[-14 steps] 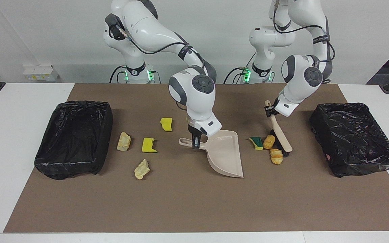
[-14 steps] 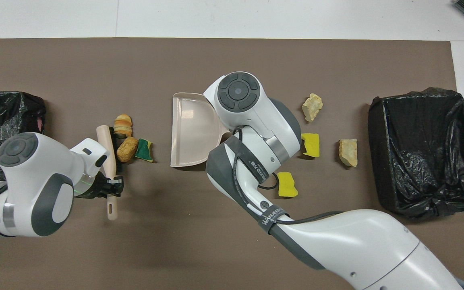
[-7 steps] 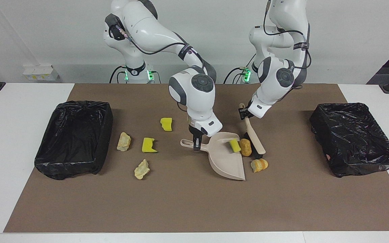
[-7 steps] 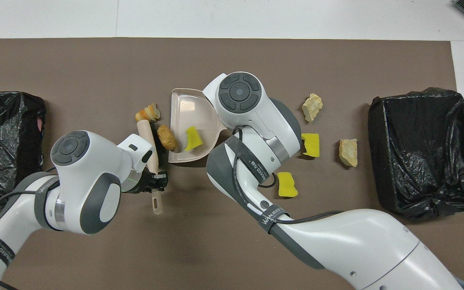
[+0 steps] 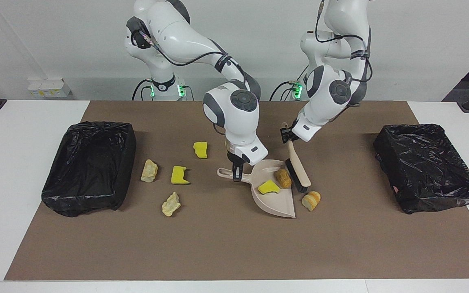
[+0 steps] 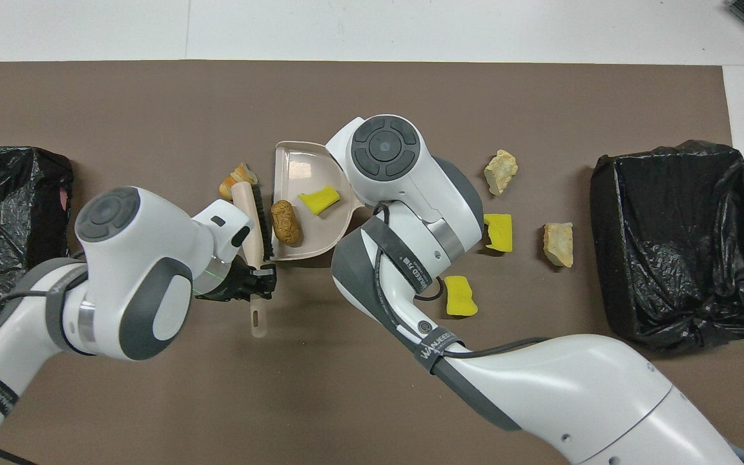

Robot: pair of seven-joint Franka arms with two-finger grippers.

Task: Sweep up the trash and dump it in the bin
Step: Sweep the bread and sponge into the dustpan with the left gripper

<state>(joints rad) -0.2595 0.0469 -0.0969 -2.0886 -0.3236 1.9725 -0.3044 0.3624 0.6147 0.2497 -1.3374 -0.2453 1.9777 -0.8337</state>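
My right gripper [image 5: 236, 171] is shut on the handle of the beige dustpan [image 5: 277, 205], which rests on the mat with its mouth toward the left arm's end. A yellow sponge piece [image 5: 269, 187] [image 6: 318, 199] and a brown bread lump [image 5: 283, 178] [image 6: 286, 222] lie inside the pan. My left gripper [image 5: 286, 136] [image 6: 259, 285] is shut on the brush [image 5: 298, 171] [image 6: 252, 219], whose bristles stand at the pan's mouth. One golden bread lump [image 5: 311, 200] [image 6: 235, 183] lies on the mat just outside the pan. In the overhead view the right gripper is hidden under its wrist.
Two yellow sponge pieces [image 5: 200, 149] [image 5: 180, 175] and two beige lumps [image 5: 149, 170] [image 5: 171, 204] lie on the brown mat toward the right arm's end. A black-lined bin [image 5: 90, 167] stands at that end. Another bin [image 5: 428, 167] stands at the left arm's end.
The left gripper swept the brush toward the dustpan. The sponge piece and the brown lump went from the mat into the pan; the golden lump slid along and stopped outside it.
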